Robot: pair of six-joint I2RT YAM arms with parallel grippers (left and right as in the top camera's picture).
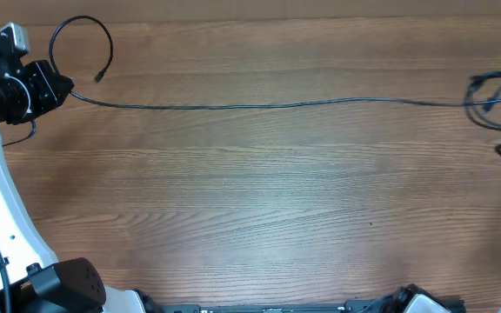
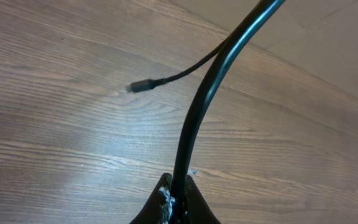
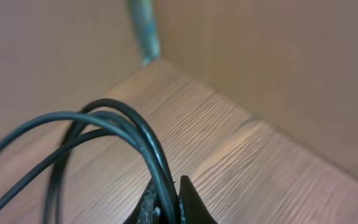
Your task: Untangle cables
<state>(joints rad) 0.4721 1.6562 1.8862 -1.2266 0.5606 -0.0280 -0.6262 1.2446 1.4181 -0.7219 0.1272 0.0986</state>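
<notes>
**While one cord lies pulled out straight, the knot at the far side is not yet undone**

Though the job is under way, it looks to be no more than partly done. One long cable (image 1: 277, 104) runs in a nearly straight line across the worktop (image 1: 250, 200), from the far left to the right edge. The left tool (image 1: 63, 87) is closed on this cable near its left end. In the left wrist view the fingertips meet around the cord with no gap showing. Past the grip, the free end curls in an open loop and finishes in a small plug (image 2: 143, 86), though whether it touches the wood or is held clear of it, I cannot tell.

At the right edge, the cable joins a tangle (image 1: 498, 91) of several black strands, partly cut off by the frame. The right tool (image 3: 166, 202) is out of the overhead view. Its own camera shows it pinched shut on two or three looping strands, lifted above the worktop near a corner.

By my reading, one cord is mostly freed along its length. What remains is the tangle itself, where the strands cross one another and need parting and laying out singly.
</notes>
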